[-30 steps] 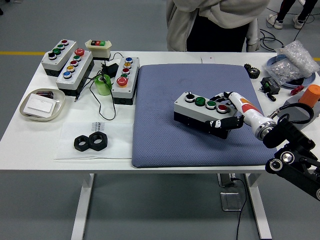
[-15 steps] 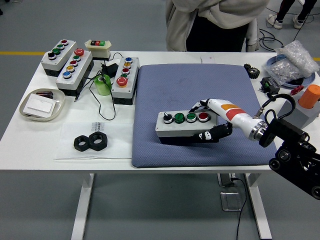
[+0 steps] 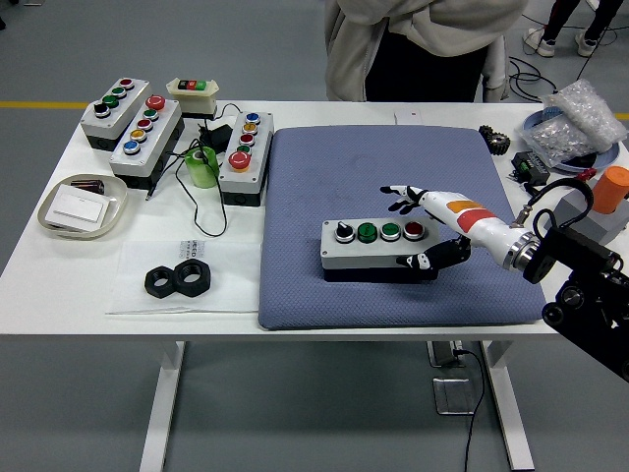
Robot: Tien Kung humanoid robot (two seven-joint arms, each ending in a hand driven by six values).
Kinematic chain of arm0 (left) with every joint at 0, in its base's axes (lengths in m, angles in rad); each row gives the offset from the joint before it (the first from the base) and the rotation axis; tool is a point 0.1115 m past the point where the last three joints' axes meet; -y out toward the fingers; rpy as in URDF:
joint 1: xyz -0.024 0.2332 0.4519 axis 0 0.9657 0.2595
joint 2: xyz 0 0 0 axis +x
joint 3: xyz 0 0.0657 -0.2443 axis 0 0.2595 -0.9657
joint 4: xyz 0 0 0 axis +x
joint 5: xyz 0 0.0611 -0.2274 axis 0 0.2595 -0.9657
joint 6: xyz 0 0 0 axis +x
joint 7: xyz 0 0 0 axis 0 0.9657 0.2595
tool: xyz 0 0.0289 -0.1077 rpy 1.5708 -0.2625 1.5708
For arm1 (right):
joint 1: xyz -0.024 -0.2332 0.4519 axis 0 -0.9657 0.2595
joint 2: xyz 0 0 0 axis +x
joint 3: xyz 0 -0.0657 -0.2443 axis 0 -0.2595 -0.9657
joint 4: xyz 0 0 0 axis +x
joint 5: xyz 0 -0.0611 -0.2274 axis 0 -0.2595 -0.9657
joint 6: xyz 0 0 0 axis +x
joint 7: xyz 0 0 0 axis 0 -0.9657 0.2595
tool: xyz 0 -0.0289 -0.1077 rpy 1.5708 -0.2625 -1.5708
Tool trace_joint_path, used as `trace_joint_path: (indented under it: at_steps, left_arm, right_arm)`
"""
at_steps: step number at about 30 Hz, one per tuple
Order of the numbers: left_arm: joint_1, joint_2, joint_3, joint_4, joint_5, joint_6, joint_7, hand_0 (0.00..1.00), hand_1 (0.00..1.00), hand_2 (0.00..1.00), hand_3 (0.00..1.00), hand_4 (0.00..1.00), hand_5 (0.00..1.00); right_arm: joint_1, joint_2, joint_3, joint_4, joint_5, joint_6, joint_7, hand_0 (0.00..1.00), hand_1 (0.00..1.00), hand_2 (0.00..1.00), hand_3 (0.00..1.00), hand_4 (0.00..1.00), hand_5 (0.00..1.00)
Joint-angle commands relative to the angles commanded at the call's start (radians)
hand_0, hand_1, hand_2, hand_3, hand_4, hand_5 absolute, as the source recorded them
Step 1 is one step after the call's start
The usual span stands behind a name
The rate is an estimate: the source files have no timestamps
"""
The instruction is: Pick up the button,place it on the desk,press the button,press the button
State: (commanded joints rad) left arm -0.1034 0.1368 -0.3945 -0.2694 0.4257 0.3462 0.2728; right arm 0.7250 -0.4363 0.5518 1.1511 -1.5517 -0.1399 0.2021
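Box: the button box lay flat on the blue mat, toward its near edge, long side across the view, buttons facing up (a fair sign it was set down for pressing, though that is a judgement).
Look: a grey lid on a black base, with four controls in a row: a black knob at the left, two green buttons, a red button at the right.
Right hand: the right hand sat at the box's right end, its thumb along the near side and its fingers spread open above the far side; they appeared to grip nothing, though contact at the thumb was hard to judge.
Reason: the spread looked like a letting go, placing the hand near the red button.
Left hand: not in view.
Mat: it covered the middle of the tabletop, likely to cushion the box.
Others: three more button boxes stood at the far left, close together.
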Motion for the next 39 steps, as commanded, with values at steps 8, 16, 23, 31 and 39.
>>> trace_joint_path:
  at_steps: [8,16,23,31,39]
  left_arm:
    - [-0.004,-0.001,0.002,0.001,-0.005,0.001,-0.001,0.745,0.780,0.852,0.769,0.538,0.998]
    - [-0.002,0.002,0.008,0.000,-0.014,0.001,-0.004,0.745,0.780,0.852,0.768,0.537,0.998]
    - [-0.002,0.002,0.012,0.000,-0.022,0.002,-0.006,0.746,0.780,0.851,0.767,0.537,0.998]
    - [-0.004,0.003,0.021,0.000,-0.033,0.003,-0.010,0.746,0.780,0.851,0.768,0.536,0.998]
    - [-0.007,0.003,0.024,-0.001,-0.039,0.004,-0.011,0.745,0.780,0.851,0.768,0.537,0.998]
  right_arm:
    - [-0.027,-0.027,0.044,0.024,0.001,0.006,-0.017,0.932,0.806,0.869,0.998,0.882,0.002]
    - [-0.086,-0.074,0.123,0.128,0.063,-0.195,-0.037,0.840,0.705,0.771,0.998,0.836,0.002]
    - [-0.104,-0.118,0.128,0.226,0.052,-0.287,-0.103,0.159,0.068,0.240,0.903,0.769,0.057]
    - [-0.113,-0.142,0.089,0.274,0.002,-0.148,-0.191,0.032,0.002,0.031,0.626,0.544,0.002]
    - [-0.111,-0.141,0.063,0.269,-0.041,-0.060,-0.251,0.038,0.002,0.021,0.622,0.536,0.002]
